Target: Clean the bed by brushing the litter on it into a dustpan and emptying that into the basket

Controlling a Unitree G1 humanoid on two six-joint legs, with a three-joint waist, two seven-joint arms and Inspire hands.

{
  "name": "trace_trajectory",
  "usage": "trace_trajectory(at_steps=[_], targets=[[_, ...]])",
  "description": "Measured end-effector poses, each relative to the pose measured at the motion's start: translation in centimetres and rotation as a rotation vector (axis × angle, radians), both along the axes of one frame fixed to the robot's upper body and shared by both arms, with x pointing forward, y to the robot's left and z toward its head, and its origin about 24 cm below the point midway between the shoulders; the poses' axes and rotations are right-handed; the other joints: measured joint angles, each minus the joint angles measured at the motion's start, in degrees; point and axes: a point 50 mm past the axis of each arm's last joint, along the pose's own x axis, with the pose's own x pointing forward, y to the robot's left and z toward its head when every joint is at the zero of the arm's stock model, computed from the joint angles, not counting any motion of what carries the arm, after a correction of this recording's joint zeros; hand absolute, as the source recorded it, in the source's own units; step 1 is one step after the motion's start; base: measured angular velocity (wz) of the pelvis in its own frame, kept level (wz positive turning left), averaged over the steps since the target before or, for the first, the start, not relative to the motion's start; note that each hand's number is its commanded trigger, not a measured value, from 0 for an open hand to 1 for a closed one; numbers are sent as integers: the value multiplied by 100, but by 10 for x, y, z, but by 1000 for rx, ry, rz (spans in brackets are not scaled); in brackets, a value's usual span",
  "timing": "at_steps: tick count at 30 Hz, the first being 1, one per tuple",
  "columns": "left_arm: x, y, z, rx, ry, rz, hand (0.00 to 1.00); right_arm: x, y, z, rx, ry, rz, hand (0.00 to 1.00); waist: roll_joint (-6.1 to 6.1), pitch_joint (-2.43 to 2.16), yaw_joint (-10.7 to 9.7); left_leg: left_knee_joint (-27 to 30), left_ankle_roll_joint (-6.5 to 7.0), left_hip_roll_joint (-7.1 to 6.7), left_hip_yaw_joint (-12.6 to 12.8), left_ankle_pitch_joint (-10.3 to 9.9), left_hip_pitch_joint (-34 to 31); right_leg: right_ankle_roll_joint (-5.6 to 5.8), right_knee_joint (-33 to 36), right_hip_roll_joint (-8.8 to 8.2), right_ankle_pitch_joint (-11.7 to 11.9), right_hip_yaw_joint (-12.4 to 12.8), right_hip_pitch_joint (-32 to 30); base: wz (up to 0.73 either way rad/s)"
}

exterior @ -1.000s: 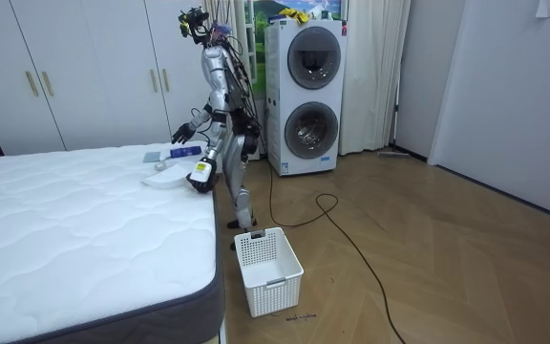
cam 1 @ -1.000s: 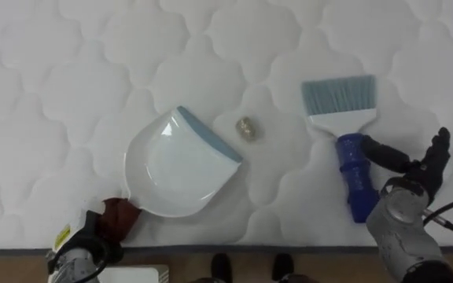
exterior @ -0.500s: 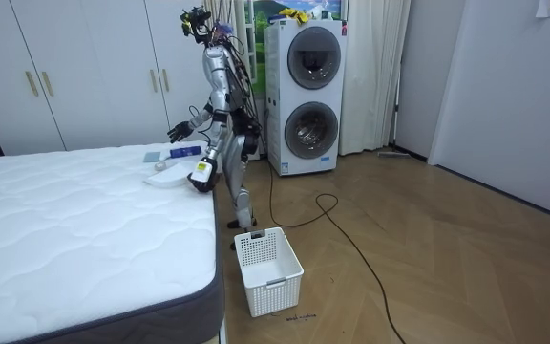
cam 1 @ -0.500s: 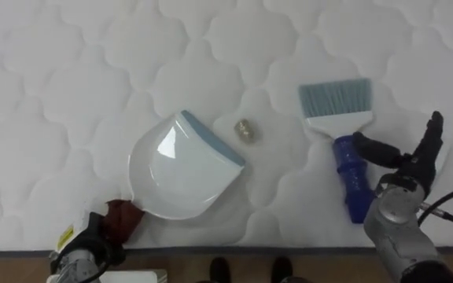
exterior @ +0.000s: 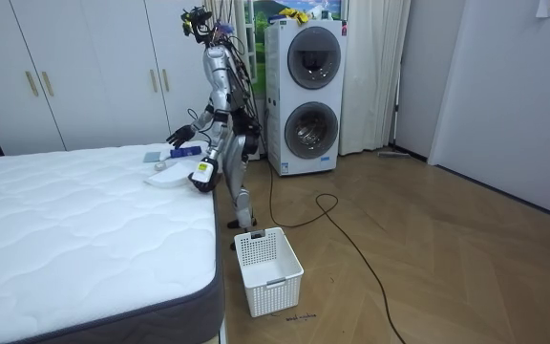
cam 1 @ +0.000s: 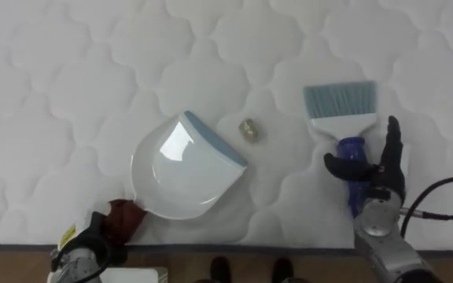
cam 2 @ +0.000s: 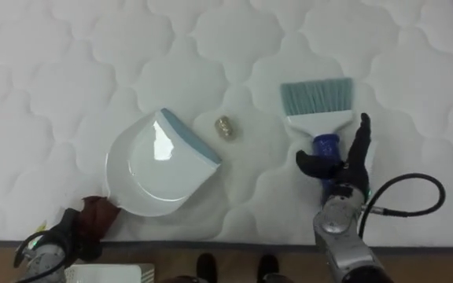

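One small crumpled scrap (cam 1: 248,130) on bed (cam 1: 69,79), between dustpan (cam 1: 181,169) lip and brush (cam 1: 340,110) bristles, touching neither. Scrap looks light and apt to roll: sweep, don't pinch. Brush looks stiff, light plastic; best hold is blue handle. Right hand (cam 1: 382,179) over that handle, fingers straight and apart, thumb across it, contact unclear. Left hand (cam 1: 91,240) clamped on dustpan's brown handle at bed edge. Dustpan empty. White basket (exterior: 270,272) on floor beside bed looks empty.

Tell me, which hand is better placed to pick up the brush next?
The right hand: it is open just over the blue handle of the brush, thumb reaching across it. The left hand is busy, fingers curled round the handle of the dustpan at the mattress edge, well away from the brush.
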Motion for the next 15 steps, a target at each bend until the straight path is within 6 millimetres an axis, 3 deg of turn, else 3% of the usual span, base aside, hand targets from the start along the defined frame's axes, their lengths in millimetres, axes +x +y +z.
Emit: trace_trajectory(at_steps=[8,15], targets=[[1,-1,0,15,14,-9,100,-19,-15,-26,-104,191,10,0,39,9,147,9,-3,0,-51,-1,-50,-15,10,34,-19,-68,-25,3],[5,0,2,19,13,-3,100,-17,-16,-28,-128,222,24,0,32,10,145,29,-3,-4,-77,-2,-105,-12,11,28,-23,-76,-61,2]])
